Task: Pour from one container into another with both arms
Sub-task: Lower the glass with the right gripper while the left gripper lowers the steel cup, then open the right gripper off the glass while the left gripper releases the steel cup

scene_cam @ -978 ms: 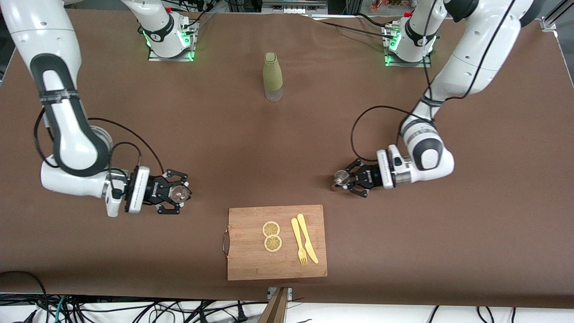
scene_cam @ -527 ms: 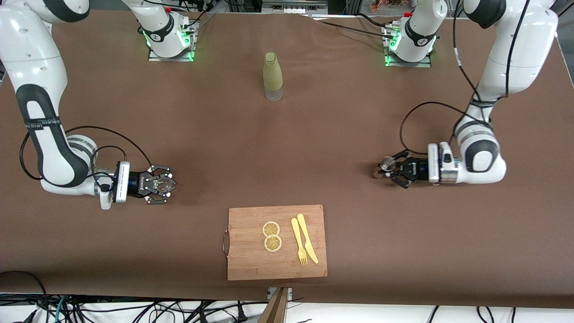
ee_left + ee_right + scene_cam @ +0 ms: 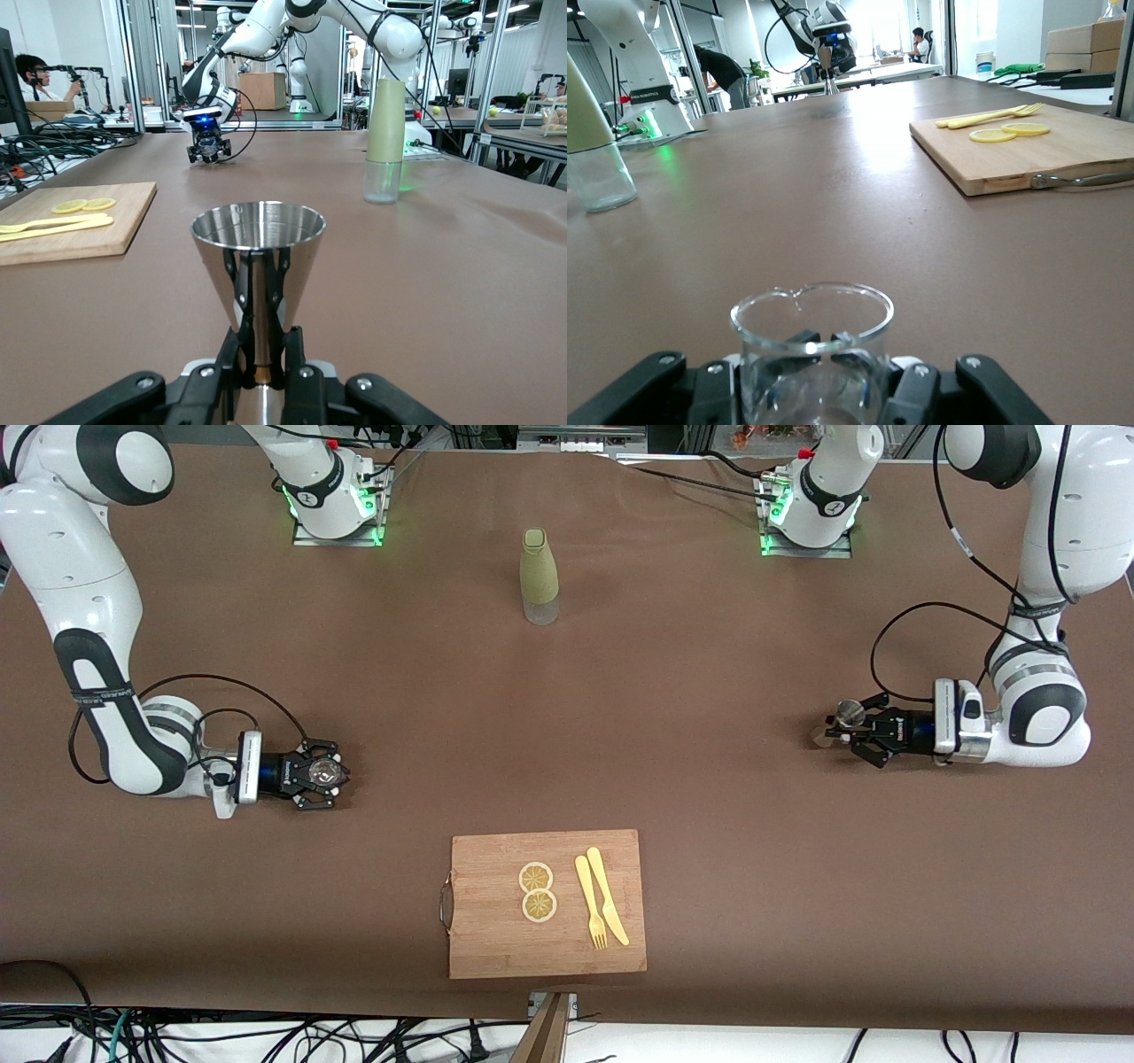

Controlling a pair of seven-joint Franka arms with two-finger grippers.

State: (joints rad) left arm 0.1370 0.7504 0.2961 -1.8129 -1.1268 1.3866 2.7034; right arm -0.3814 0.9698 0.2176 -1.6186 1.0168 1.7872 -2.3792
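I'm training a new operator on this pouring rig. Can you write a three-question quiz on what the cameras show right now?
1. True or false: the left gripper holds the metal jigger.
2. What lies on the cutting board? A) two lemon slices, a yellow fork and a yellow knife B) a spoon C) nothing
3. Fill in: the right gripper is shut on the ____.

Key: 1 true. 2 A. 3 glass cup, at the right arm's end of the table, while the olive-green bottle stands untouched between the bases.
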